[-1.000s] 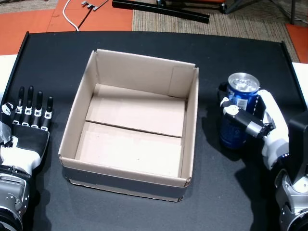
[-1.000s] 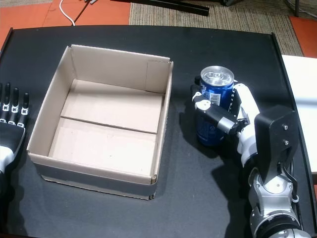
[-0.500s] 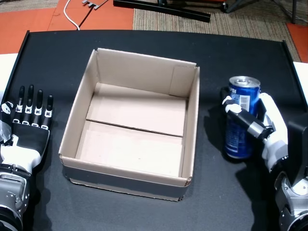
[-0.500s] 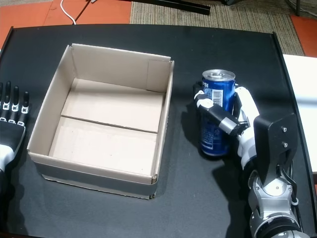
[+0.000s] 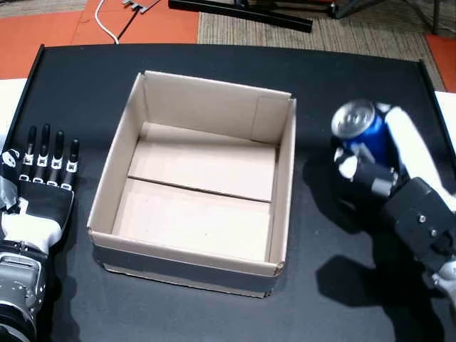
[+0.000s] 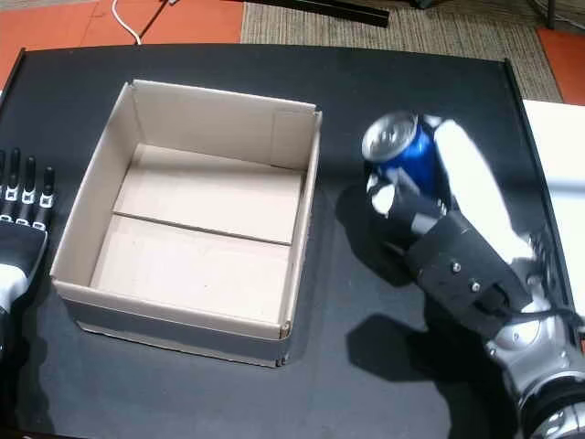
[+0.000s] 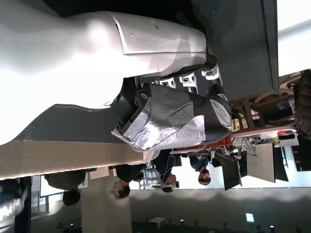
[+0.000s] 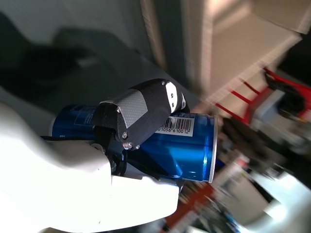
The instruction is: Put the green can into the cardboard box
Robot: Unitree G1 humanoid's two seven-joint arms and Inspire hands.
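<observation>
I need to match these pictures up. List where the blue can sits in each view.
Head view: blue can, right of the cardboard box, in the right hand.
Other head view: can, again right of the box.
Left wrist view: not in it.
Right wrist view: centre, fingers around it.
Shared landmark: the box.

A black table [image 5: 214, 60] fills both head views; beyond its far edge lie orange floor mats [image 5: 50, 28], a woven brown rug [image 5: 320, 32], a white cable [image 5: 107, 28] and a black metal bar [image 5: 242, 13]; the left wrist view catches people [image 7: 165, 172] under ceiling lights.
</observation>
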